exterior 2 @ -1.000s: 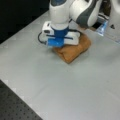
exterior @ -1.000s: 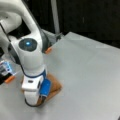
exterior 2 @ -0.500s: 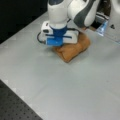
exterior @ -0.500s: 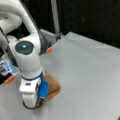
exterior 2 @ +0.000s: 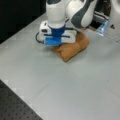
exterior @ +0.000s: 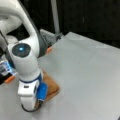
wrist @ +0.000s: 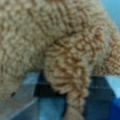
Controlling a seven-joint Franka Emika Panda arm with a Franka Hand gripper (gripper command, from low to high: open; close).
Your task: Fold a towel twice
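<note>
The towel (exterior: 51, 86) lies as a small folded tan-brown bundle on the grey table (exterior: 85, 75), seen in both front views (exterior 2: 72, 50). The arm's white and blue hand stands low over its edge, so the gripper (exterior: 30, 107) is mostly hidden under the hand in a front view (exterior 2: 53, 46). In the wrist view the terry cloth (wrist: 50, 37) fills the picture. A bunched fold of it narrows down into the gripper (wrist: 72, 107), which is shut on it.
The robot's base and upper arm (exterior 2: 80, 12) stand behind the towel. Orange pieces (exterior: 10, 79) and a blue-clear object (exterior 2: 102, 27) sit near the base. A black perforated board (exterior 2: 15, 107) borders the table (exterior 2: 75, 87).
The hand has shifted slightly left and lower over the towel's edge in a front view. The folded towel stays in about the same place.
</note>
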